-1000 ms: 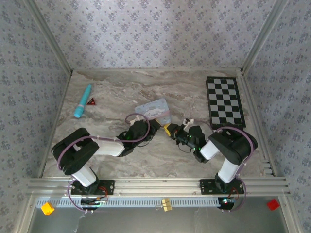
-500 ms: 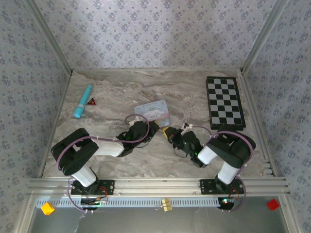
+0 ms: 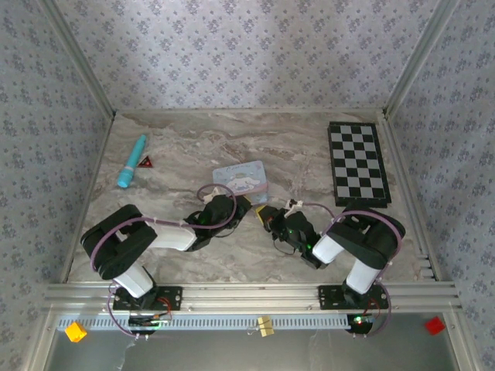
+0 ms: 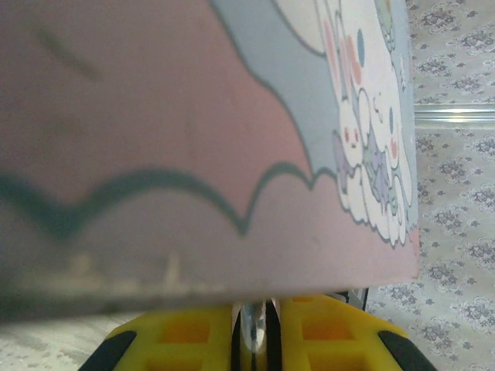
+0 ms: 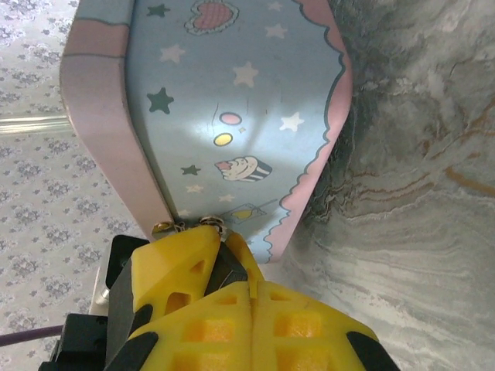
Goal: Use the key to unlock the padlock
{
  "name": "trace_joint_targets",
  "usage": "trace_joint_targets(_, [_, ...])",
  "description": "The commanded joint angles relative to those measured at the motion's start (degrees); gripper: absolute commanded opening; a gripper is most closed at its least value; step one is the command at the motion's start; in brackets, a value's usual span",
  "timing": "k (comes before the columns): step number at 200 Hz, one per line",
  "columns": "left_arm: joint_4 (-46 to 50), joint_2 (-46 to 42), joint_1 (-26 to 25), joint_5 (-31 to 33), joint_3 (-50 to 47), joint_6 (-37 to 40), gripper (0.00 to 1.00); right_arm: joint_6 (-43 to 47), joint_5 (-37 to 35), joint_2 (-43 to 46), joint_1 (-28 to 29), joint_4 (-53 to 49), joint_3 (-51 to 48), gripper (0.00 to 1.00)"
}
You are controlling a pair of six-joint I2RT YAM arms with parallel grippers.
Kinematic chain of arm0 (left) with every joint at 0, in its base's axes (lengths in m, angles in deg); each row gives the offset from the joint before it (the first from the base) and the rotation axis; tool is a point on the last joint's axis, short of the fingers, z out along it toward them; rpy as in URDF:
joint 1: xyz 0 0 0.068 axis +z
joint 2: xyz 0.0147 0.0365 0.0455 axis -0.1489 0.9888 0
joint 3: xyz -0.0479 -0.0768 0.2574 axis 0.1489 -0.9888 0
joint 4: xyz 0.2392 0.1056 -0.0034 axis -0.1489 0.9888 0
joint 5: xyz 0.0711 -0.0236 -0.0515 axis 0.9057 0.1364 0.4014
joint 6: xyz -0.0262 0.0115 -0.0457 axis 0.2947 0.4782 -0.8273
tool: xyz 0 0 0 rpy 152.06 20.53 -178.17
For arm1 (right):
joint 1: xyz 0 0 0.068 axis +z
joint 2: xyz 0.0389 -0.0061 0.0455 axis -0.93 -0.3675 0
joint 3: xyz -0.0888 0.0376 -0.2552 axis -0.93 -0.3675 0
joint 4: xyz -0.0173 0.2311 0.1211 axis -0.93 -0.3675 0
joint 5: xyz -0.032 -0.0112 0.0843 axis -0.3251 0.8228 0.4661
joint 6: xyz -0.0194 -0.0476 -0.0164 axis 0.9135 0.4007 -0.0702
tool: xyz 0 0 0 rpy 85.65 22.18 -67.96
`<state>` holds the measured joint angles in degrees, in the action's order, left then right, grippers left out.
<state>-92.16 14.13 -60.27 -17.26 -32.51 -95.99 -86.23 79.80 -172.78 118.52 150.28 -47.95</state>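
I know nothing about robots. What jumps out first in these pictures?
A pale blue cartoon tin sits mid-table, with the left arm's yellow fingers and the right arm's yellow fingers crowded at its near edge. A black-and-white chessboard lies far right; a teal tube lies far left.

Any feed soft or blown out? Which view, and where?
Left wrist: the cartoon tin sits too close, so its pink side is blurred; the print at right is sharper. Right wrist: sharp, with a soft glare patch on the tin's blue side. Top external: even light, marble table crisp, no glare.
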Motion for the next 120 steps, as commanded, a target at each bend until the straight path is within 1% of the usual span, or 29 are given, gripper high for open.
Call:
trace_joint_targets(1, [-10.75, -2.97, -2.62, -11.31, 2.60, -0.46, 0.00, 0.09, 9.24, -1.08, 4.79, 5.00, 5.29, 0.00])
trace_joint_targets(21, [-10.63, -3.11, -2.53, -11.37, 2.77, -0.36, 0.00, -0.30, 9.15, -2.34, 5.77, 4.95, 6.22, 0.00])
trace_joint_targets(74, [-10.43, -3.35, -2.74, -12.08, 3.03, -0.28, 0.00, 0.87, 10.06, -1.76, 3.93, 5.01, 6.84, 0.00])
trace_joint_targets(96, [-10.70, -3.50, -3.08, -12.31, 2.99, -0.37, 0.00, 1.70, 11.09, -2.17, 1.80, 5.01, 6.43, 0.00])
trace_joint_targets(120, [-9.89, -4.51, -3.84, -12.54, 3.00, -0.13, 0.00, 3.03, 13.32, -3.18, -2.66, 4.98, 5.41, 0.00])
